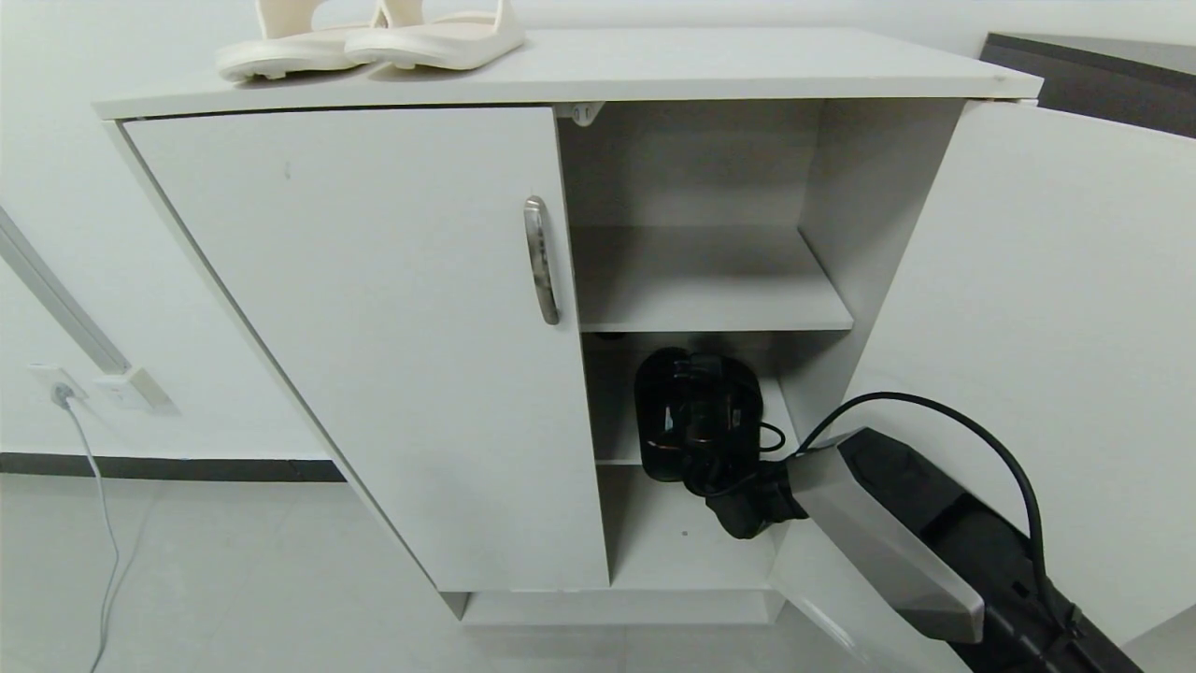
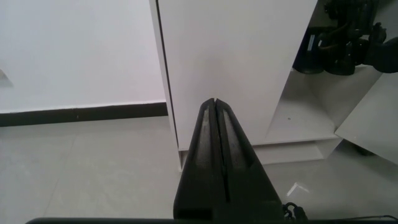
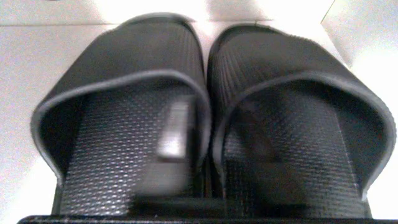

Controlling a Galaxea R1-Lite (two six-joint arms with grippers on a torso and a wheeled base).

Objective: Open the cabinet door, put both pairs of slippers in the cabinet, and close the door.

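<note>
One cabinet has two doors, a left door and a right door. One handle shows, on the left door. Two shelves can be counted inside: an upper shelf and a lower shelf. There are four slippers in two pairs: two cream slippers and two black slippers. The pincers number two, the left pincer and the right pincer. One cable hangs at the wall.

1 slipper pair sits inside the cabinet, right side; the other pair on top, left.
</note>
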